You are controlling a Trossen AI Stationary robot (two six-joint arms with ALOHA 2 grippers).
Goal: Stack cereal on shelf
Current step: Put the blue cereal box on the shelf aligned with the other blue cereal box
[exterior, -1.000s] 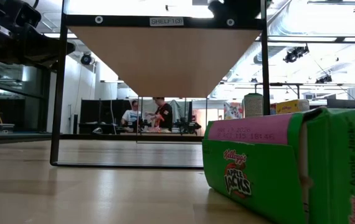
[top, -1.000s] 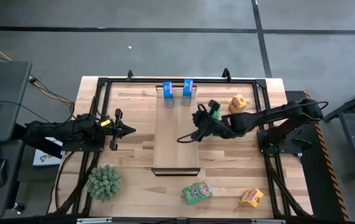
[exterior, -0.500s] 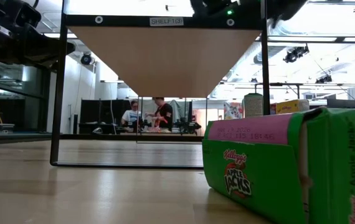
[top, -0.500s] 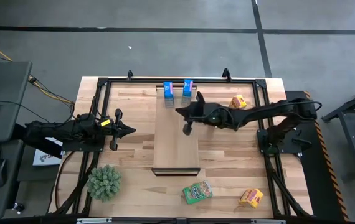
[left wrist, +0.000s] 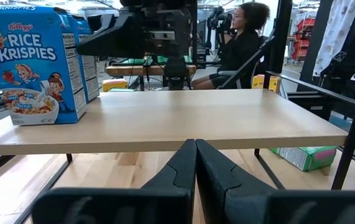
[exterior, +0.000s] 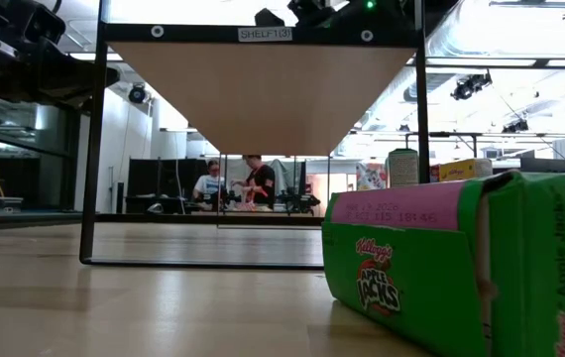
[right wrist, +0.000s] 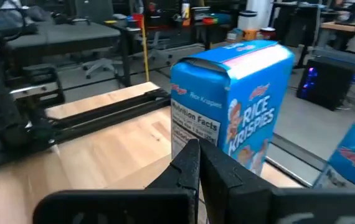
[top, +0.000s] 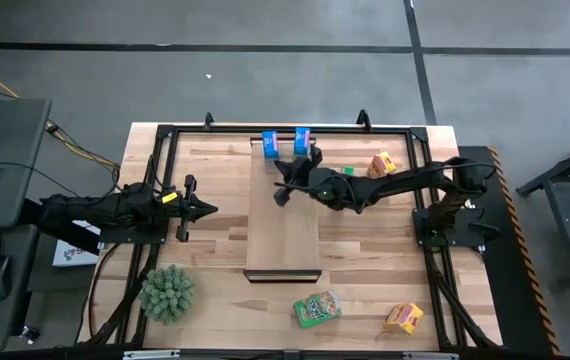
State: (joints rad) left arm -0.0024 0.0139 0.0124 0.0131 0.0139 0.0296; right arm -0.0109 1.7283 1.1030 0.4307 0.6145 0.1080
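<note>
The shelf (top: 283, 215) is a pale board raised on a black frame in the middle of the table. Two blue cereal boxes (top: 270, 146) (top: 302, 142) stand upright on its far end. My right gripper (top: 279, 191) hovers shut over the shelf just short of them. In its wrist view the shut fingers (right wrist: 196, 155) point at the left blue box (right wrist: 233, 106), with nothing held. My left gripper (top: 210, 209) waits shut, level, at the shelf's left side. On the table lie a green box (top: 317, 308) and two yellow-orange boxes (top: 382, 165) (top: 403, 318).
A spiky green plant (top: 168, 292) stands at the near left. The black frame's posts and rails (top: 165, 135) ring the work area. The green box (exterior: 461, 268) fills the low view's right foreground. People sit in the room beyond the table (exterior: 233, 183).
My right gripper has swung over the shelf toward the table's far edge and somewhat left. It has turned from pointing left to pointing at the blue boxes. It has stayed shut. The boxes have not moved.
</note>
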